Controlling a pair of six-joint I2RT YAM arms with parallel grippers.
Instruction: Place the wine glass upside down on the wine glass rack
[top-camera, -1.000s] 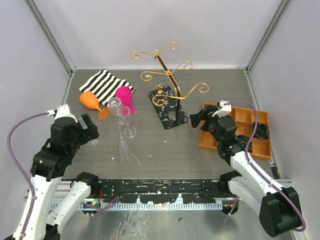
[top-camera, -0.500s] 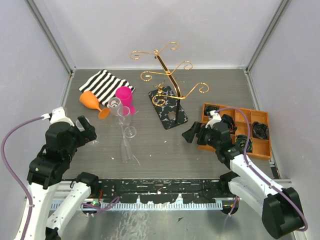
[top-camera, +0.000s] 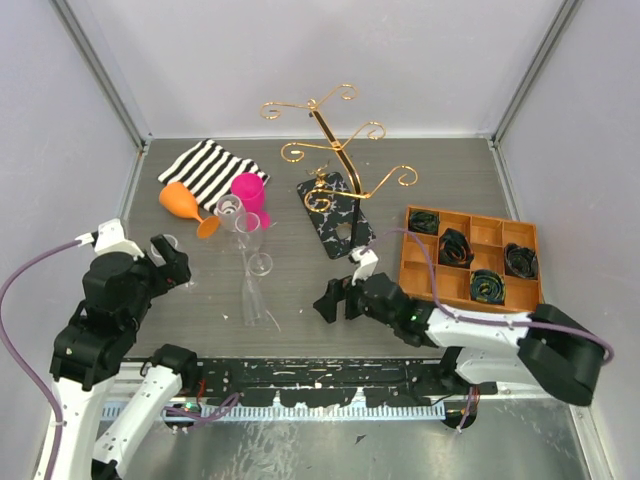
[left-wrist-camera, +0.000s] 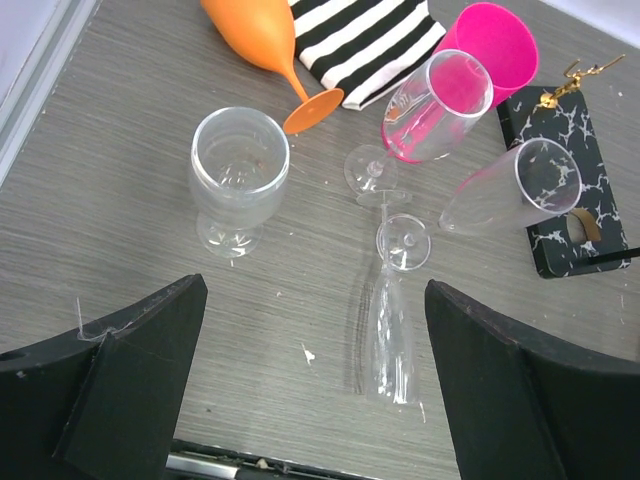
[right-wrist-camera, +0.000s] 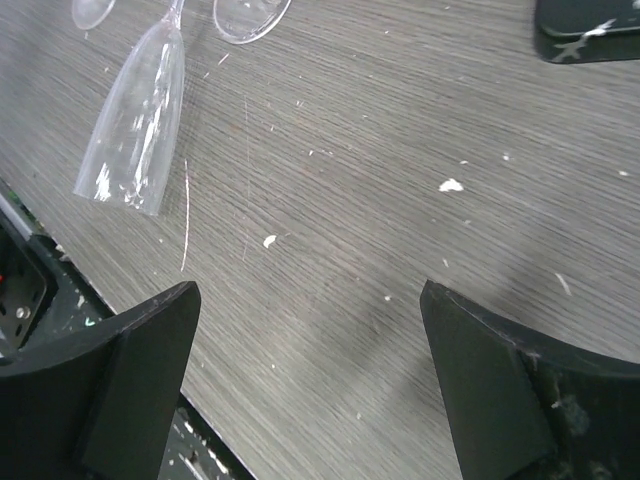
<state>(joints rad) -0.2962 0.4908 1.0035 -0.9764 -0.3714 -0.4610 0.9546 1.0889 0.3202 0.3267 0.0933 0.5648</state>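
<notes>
1. Found the wine glass rack (top-camera: 335, 150) upright at far centre: thin gold wire with curled, spiral-ended arms, on a flat black rectangular base veined in white.
2. Noted an upright clear wine glass (left-wrist-camera: 238, 175) at near left, with a round bowl and short stem, well apart from the rack.
3. Saw the left gripper (left-wrist-camera: 315, 290) above the table near that glass, jaws spread wide, gripping nothing.
4. Saw the right gripper (right-wrist-camera: 308, 295) low over near centre, jaws likewise spread wide, with only scuffed table between the black fingers.
5. Logged a slim clear flute (left-wrist-camera: 390, 335) lying on its side at near centre-left, foot toward the far side.
6. Beyond it, logged a glossy pink glass (left-wrist-camera: 495, 40), a clear stemmed glass (left-wrist-camera: 440, 105) standing upright in front of it, and a clear tapered glass (left-wrist-camera: 510, 185) standing upright just beside the rack base.
7. At far left, logged a matte orange goblet (left-wrist-camera: 255, 30) lying beside a black-and-white striped cloth (left-wrist-camera: 360, 40).
8. At right, logged an orange compartment tray (top-camera: 470, 213) holding black coiled pieces.
9. Under everything, noted a grey wood-grain table (top-camera: 440, 180) flecked with white.
</notes>
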